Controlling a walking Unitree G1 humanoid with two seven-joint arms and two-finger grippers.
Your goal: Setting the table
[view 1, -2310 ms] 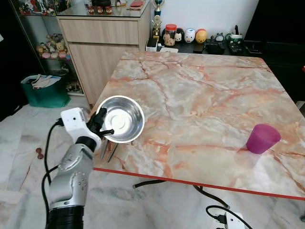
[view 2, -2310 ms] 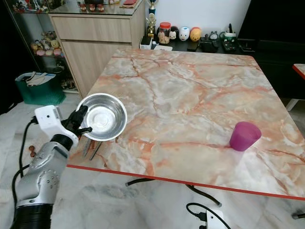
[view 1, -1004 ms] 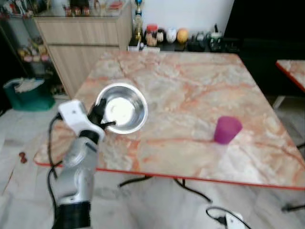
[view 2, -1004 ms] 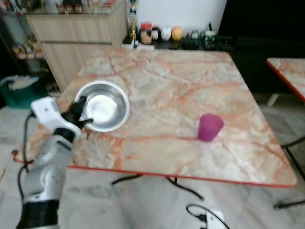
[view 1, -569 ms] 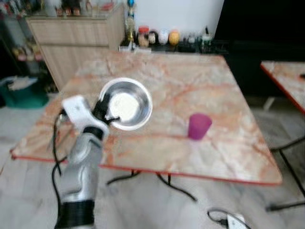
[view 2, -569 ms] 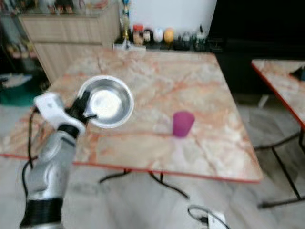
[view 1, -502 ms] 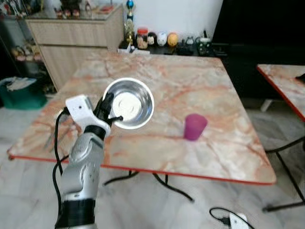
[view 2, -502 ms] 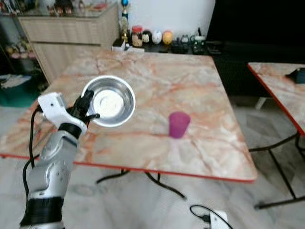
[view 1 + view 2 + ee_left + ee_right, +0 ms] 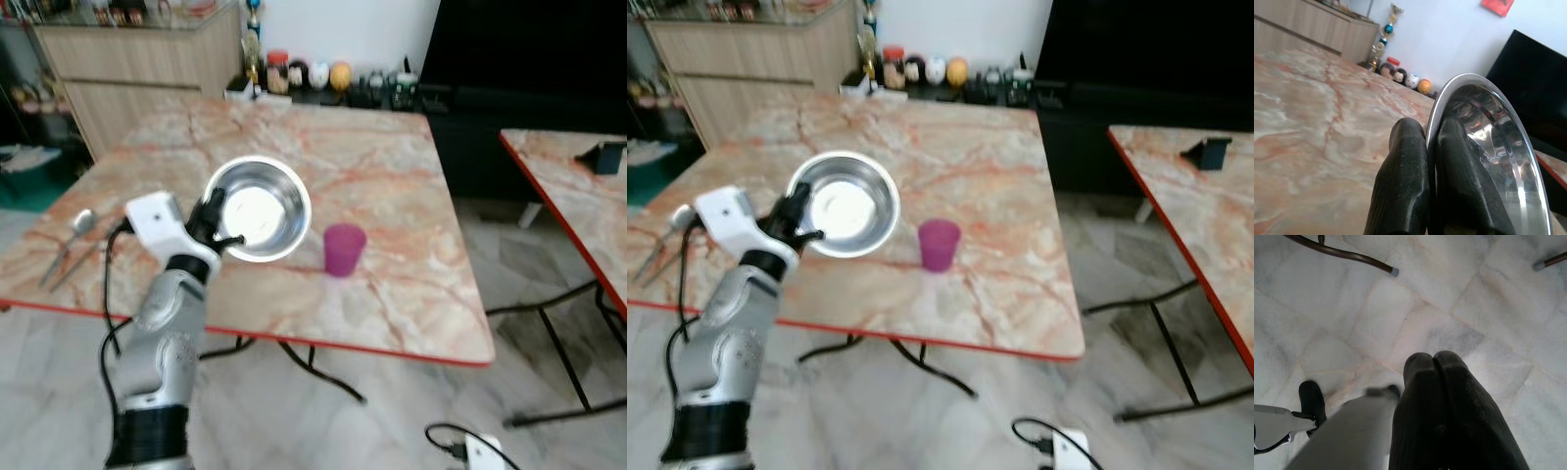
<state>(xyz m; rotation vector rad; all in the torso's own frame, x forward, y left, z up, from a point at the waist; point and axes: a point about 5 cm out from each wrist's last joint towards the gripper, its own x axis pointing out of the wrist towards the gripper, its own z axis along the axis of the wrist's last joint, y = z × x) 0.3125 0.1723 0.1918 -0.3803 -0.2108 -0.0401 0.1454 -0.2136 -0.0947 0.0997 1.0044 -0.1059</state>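
- wooden sideboard (image 9: pixel 147 64) behind the marble table's far left corner – glass top, small items on it, too blurred to name
- gold trophy (image 9: pixel 1384 30) at the sideboard's end, against the white wall (image 9: pixel 1440 34)
- row of small round figurines and jars (image 9: pixel 304 75) on a low dark shelf just past the table's far edge
- big black panel (image 9: pixel 529 49) right of them – TV or cabinet, cannot tell
- second marble table (image 9: pixel 1205 211), red edge, on the right; a small dark object (image 9: pixel 1207 152) sits on it
- red square (image 9: pixel 1497 6) on the wall
- pale marble floor tiles (image 9: pixel 1415 308)
- white housing and black cable (image 9: pixel 470 452) of the right arm, above the floor
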